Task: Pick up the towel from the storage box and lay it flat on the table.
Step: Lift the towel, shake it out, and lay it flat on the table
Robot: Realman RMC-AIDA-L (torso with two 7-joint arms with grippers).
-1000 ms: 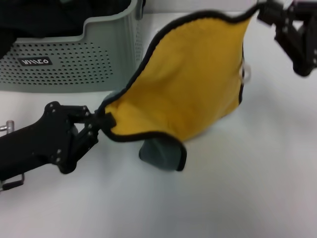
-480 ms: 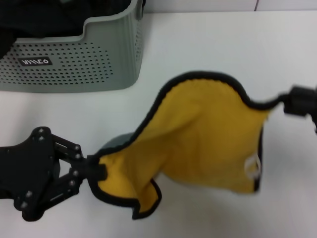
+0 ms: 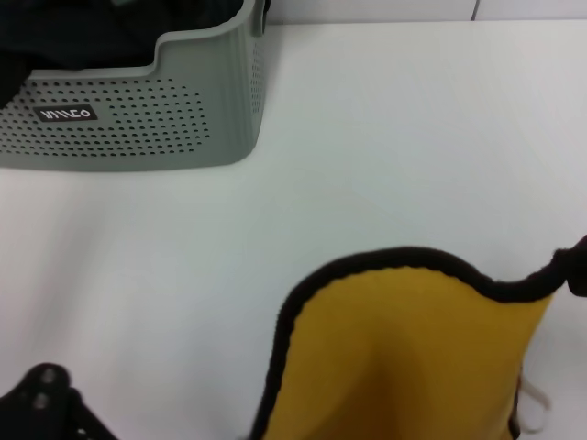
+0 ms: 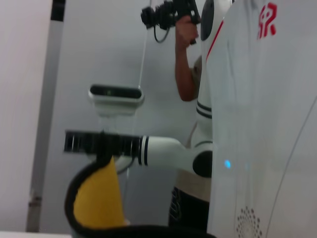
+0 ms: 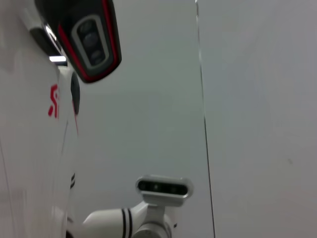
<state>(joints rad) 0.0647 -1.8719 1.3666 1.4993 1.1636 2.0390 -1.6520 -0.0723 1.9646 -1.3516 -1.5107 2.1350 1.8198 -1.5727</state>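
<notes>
The towel, yellow side toward me with black edging, hangs stretched high over the table at the front, and its lower part runs out of view. My right gripper at the right edge is shut on the towel's raised corner; the left wrist view shows that grip and the yellow cloth below it. Only part of my left gripper shows at the bottom left, its fingers out of the head view; the towel's black edge runs close along the left wrist view. The storage box stands at the back left.
Black fabric lies inside the storage box. The left wrist view shows my white body and a person behind it. The right wrist view shows my head, my body, my left arm and a wall.
Both grippers have pulled the towel toward me and upward, away from the storage box. Both have slid mostly out of the head view, at its bottom left and right edges.
</notes>
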